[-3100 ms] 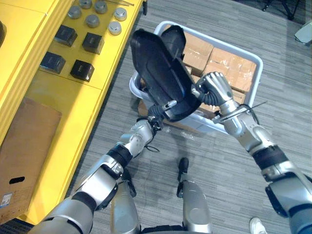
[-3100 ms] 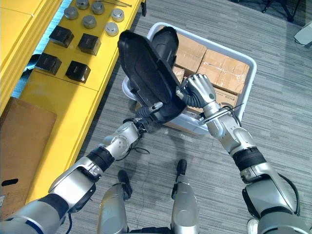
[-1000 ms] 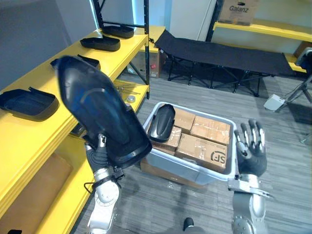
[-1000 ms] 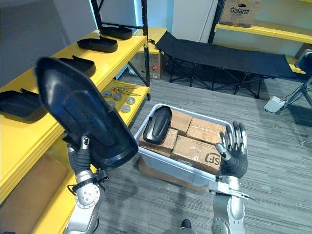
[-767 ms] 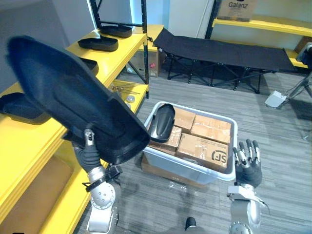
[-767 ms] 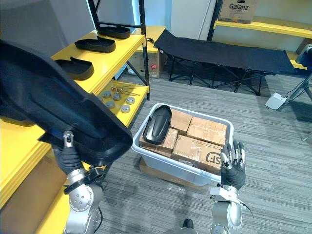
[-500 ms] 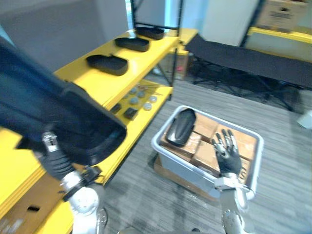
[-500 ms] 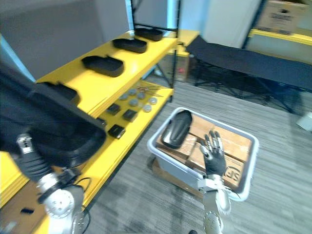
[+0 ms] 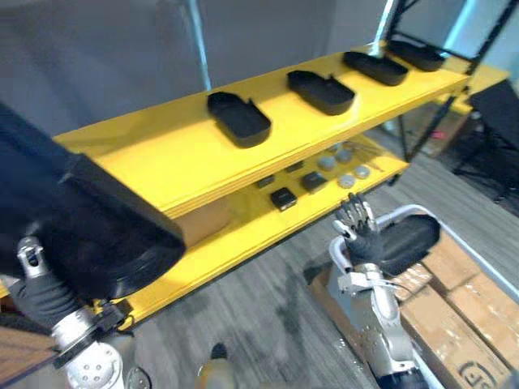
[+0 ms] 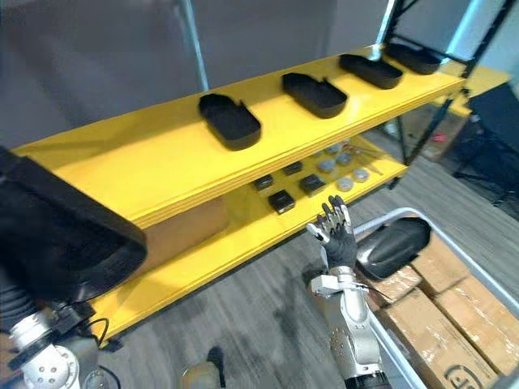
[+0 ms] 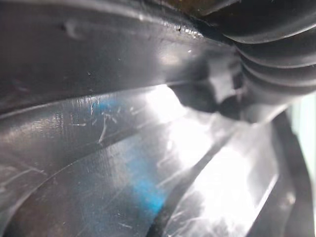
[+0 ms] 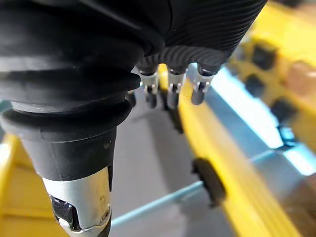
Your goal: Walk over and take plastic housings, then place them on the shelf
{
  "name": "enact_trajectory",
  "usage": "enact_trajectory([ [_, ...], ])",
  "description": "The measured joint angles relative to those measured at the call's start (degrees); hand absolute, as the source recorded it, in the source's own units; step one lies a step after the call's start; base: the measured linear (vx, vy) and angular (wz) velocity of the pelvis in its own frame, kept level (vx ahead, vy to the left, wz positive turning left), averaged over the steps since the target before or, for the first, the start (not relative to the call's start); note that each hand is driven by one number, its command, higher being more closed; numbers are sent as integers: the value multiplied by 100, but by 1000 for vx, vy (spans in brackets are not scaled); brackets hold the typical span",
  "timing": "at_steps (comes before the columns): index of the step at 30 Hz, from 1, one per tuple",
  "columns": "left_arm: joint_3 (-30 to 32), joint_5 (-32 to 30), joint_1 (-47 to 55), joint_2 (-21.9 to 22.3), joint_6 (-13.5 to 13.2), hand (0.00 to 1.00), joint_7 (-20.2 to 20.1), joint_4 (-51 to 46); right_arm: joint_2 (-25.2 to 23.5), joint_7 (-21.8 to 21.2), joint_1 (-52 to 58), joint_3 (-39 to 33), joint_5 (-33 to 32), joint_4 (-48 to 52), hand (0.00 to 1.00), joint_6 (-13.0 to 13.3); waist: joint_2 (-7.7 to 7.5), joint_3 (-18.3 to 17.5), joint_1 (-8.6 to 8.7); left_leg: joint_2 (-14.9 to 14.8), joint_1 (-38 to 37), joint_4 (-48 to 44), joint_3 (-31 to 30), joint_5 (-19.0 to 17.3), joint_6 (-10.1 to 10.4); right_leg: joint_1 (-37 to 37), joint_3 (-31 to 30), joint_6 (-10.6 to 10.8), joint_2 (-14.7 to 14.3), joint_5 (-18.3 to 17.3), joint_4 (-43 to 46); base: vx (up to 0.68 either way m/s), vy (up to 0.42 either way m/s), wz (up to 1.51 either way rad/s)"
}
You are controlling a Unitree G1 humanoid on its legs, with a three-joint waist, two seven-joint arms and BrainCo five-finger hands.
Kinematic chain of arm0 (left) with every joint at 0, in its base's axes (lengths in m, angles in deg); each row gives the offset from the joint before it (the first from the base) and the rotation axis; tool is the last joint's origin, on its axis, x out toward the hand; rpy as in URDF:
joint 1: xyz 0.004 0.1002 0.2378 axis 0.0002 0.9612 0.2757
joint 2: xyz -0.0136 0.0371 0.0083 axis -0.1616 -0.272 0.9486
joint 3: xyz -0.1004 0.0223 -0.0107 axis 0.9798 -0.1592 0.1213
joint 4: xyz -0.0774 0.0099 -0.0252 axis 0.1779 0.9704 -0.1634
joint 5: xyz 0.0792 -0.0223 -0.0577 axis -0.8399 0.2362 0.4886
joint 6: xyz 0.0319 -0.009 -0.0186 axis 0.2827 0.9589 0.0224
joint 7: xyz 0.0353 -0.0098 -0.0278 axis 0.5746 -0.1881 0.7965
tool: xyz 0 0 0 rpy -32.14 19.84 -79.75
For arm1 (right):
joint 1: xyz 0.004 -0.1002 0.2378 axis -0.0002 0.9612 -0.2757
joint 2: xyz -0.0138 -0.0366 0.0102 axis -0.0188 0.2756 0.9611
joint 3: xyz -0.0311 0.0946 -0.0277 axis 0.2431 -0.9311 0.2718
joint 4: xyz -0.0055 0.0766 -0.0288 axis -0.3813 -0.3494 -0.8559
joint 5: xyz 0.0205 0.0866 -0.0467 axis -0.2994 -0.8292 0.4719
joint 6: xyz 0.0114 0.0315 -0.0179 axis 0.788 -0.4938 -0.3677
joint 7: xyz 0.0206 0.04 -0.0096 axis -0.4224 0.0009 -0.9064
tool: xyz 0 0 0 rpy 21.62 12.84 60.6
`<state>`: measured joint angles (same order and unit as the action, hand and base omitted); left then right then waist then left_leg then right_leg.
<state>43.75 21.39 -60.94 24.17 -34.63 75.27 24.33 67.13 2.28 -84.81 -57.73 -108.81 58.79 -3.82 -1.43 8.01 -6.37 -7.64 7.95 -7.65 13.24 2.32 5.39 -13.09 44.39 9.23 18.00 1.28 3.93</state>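
Clamps left robot hand (image 9: 39,290) on large black plastic housing (image 9: 77,223), beside long yellow shelf (image 10: 150,174), holds right robot hand (image 10: 339,239) raised, splayed apart, empty

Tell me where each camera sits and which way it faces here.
Left eye view: head, facing down at the yellow shelf; left hand grips the held housing, right hand raised open.
Right eye view: beside it, same scene, bin at right.
Left wrist view: left wrist, pressed against the held housing; ribbed cover shows.
Right wrist view: right wrist, along straight fingers toward the shelf.
Shared: both eye views show both hands.
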Motion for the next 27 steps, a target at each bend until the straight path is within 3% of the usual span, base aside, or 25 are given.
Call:
enact_trajectory([
  [3, -93, 183, -71, -315, -13, 100, -152, 138, -9, -192, 138, -121, -39, 204, 0, 13, -34, 113, 131, 44, 1, -70, -171, -53, -81, 213, -1093, -439, 89, -455, 623, -7, 91, 26],
  [4, -211, 224, -200, -478, -38, 100, -265, 296, -26, -248, 300, -244, -141, 337, 0, 39, -55, 167, 207, 102, 26, -39, -368, -51, -100, 266, -1671, -463, 0, -938, 804, -87, -100, 71],
  [5, -271, 215, -333, -606, -73, 100, -351, 486, -37, -303, 426, -318, -168, 387, 0, 123, -183, 193, 274, 222, 42, 0, -496, 26, -66, 219, -1928, -422, -60, -1297, 837, -101, -127, 71],
  [6, -308, 215, -389, -623, -75, 100, -408, 580, -39, -346, 469, -367, -167, 389, 0, 134, -207, 197, 276, 239, 49, 12, -525, 67, -31, 201, -1979, -286, -55, -1374, 844, -109, -179, 52],
  [7, -418, 214, -411, -626, -74, 100, -464, 705, -36, -376, 493, -438, -163, 378, 0, 134, -205, 209, 277, 226, 81, 14, -637, 160, 71, 188, -1930, -23, -84, -1444, 884, -85, -129, 31],
  [11, -741, 51, -383, -650, -69, 100, -711, 731, 141, -592, 507, -631, -120, 355, 0, 147, 234, 330, 362, 28, 109, 250, -796, 460, 141, 272, -1855, 46, -319, -1452, 976, -102, -89, 13],
  [13, -785, 52, -400, -680, -69, 100, -735, 723, 219, -699, 487, -624, -122, 354, 0, 158, 335, 280, 382, 31, 104, 313, -790, 508, 118, 325, -1863, 48, -304, -1478, 1051, -29, -15, 1],
  [15, -887, 12, -407, -789, -73, 100, -705, 705, 221, -736, 403, -608, -120, 347, 0, 193, 295, 304, 382, 53, 119, 240, -775, 498, 114, 409, -1913, 76, -226, -1583, 1261, 0, 0, 0],
  [18, -908, -187, -401, -825, -71, 100, -665, 707, 197, -728, 136, -395, -119, 283, 0, 364, 134, 458, 353, 84, 380, -609, -801, 22, 78, 486, -1950, 87, -10, -1964, 1797, -62, 36, 1],
  [20, -904, -236, -401, -824, -71, 100, -689, 704, 144, -701, 111, -376, -96, 280, 0, 414, 105, 479, 296, 100, 498, -1047, -849, -253, 61, 377, -1913, 106, 41, -2114, 1879, -21, 52, 11],
  [21, -883, -240, -400, -826, -69, 100, -745, 673, 47, -677, 112, -387, -47, 276, 0, 466, 12, 523, 235, 162, 534, -1332, -859, -458, -27, 259, -1878, 58, 123, -2193, 1883, 44, 138, 17],
  [22, -865, -243, -398, -868, -64, 100, -797, 582, -56, -607, 121, -397, 25, 276, 0, 519, -73, 526, 201, 253, 626, -1832, -700, -736, -331, 102, -1828, -86, 254, -2280, 1859, 76, 159, 18],
  [23, -864, -244, -397, -920, -64, 100, -841, 526, -69, -557, 143, -401, 124, 277, 0, 539, -108, 517, 186, 326, 636, -2101, -556, -897, -427, -19, -1788, -177, 296, -2319, 1845, 168, 168, 31],
  [24, -848, -255, -423, -1030, -71, 100, -918, 447, -32, -539, 206, -449, 226, 318, 0, 635, -13, 426, 208, 401, 603, -2213, -502, -1360, -345, 16, -1947, -423, 303, -2137, 2317, 177, 137, 57],
  [25, -796, -283, -474, -1115, -65, 100, -950, 445, -50, -537, 242, -427, 245, 313, 0, 647, -72, 388, 240, 531, 616, -2195, -573, -1420, -383, 371, -2415, -528, 414, -1841, 2984, 228, 200, 75],
  [26, -751, -324, -502, -1248, -47, 100, -947, 435, -74, -545, 229, -428, 355, 271, 0, 647, -154, 304, 303, 656, 519, -1898, -681, -1418, -390, 911, -2901, -561, 465, -1168, 3695, 177, 197, 60],
  [27, -702, -329, -506, -1308, -42, 100, -942, 424, -80, -568, 207, -425, 374, 264, 0, 654, -178, 278, 295, 643, 437, -1696, -730, -1409, -401, 1094, -3021, -538, 448, -1101, 3906, 306, 171, 42],
])
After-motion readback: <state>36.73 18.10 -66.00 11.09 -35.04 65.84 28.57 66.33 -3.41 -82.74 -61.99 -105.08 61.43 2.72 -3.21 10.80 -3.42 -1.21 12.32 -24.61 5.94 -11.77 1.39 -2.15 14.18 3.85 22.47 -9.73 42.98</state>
